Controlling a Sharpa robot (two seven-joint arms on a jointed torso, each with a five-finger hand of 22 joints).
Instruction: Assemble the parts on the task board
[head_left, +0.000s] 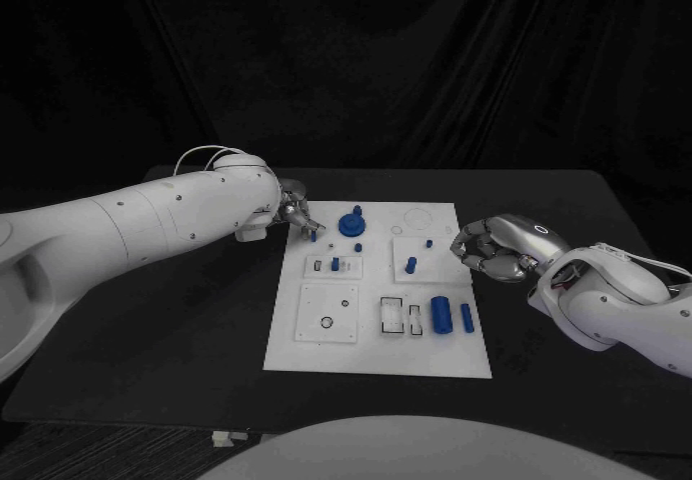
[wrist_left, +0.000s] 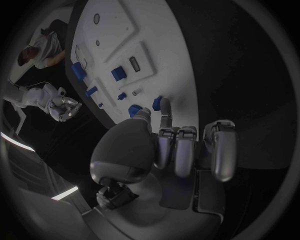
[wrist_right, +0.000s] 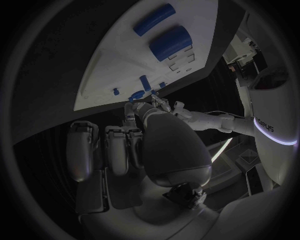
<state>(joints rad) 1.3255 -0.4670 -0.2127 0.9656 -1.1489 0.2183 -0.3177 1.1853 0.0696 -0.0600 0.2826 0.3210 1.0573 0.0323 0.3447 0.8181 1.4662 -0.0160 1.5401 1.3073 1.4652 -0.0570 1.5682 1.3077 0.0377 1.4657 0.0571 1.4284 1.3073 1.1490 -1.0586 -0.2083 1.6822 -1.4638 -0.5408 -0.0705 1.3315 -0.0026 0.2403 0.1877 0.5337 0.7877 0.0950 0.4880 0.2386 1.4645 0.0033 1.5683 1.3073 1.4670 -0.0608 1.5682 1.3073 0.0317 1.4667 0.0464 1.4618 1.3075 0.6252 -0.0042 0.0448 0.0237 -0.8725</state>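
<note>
The white task board lies mid-table. My left hand hovers over its far left corner and points thumb and one finger at a small blue part; the other fingers are curled. The left wrist view shows that part beside the outstretched fingertip. A blue knob stands just to the right of it. My right hand sits at the board's right edge with its fingers curled in on nothing. A blue cylinder and a blue rod lie near the board's right side.
Small blue pegs stand in raised white panels mid-board. A square panel with a round hole occupies the near left. The black table has free room on both sides of the board.
</note>
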